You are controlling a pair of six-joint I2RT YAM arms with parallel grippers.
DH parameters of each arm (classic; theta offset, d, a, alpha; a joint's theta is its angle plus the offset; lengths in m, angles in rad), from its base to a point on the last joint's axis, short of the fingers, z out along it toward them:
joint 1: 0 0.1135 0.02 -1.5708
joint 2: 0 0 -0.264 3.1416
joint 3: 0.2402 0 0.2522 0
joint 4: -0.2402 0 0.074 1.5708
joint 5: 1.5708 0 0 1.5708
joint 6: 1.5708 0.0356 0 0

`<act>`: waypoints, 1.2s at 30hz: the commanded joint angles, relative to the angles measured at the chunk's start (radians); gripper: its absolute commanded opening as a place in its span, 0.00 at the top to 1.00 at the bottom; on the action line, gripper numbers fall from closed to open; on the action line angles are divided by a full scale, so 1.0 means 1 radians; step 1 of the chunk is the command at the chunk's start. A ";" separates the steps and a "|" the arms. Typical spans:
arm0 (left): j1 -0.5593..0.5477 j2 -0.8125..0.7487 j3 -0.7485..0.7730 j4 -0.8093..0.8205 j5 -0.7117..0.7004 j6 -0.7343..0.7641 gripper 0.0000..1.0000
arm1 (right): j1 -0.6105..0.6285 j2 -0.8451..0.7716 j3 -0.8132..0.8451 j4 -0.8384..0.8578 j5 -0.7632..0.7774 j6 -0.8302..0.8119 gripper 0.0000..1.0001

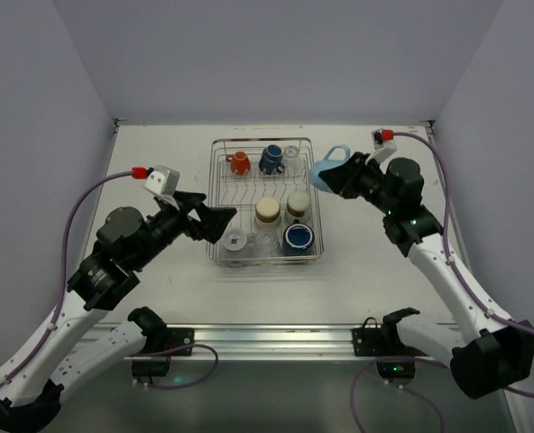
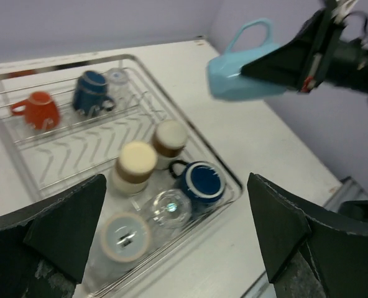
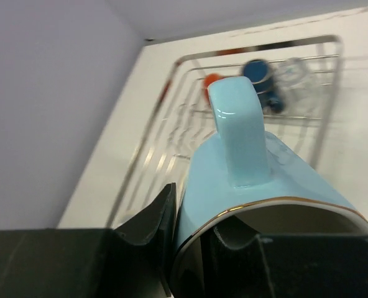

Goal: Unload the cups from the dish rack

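Right tool clamped on light blue ceramic mug rim, 3 o'clock of silver wire dish rack; left tool apart. Lower level onto tabletop.

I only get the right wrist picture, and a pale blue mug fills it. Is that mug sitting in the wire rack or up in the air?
Observer: In the air. The right pincer grips the light blue mug, raised by the dish rack on its right side.
Operator: How many cups are in the rack?
Observer: Eight: an orange mug, two dark blue mugs, two cream-and-brown tumblers, two clear glasses and one pale cup.
Operator: What's the other arm doing?
Observer: The left pincer is wide open and empty, by the rack's near left corner.
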 commanded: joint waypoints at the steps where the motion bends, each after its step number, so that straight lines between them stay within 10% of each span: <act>1: 0.002 -0.045 -0.044 -0.228 -0.272 0.156 0.00 | -0.059 0.111 0.279 -0.378 0.190 -0.277 1.00; 16: 0.018 -0.019 -0.170 -0.158 -0.230 0.203 0.00 | -0.150 0.943 0.974 -0.809 0.534 -0.494 1.00; 29: 0.089 0.019 -0.182 -0.147 -0.131 0.205 0.00 | -0.164 1.136 1.038 -0.805 0.554 -0.509 1.00; 36: 0.089 0.111 -0.167 -0.156 -0.116 0.213 0.00 | -0.170 1.078 0.992 -0.783 0.564 -0.498 0.47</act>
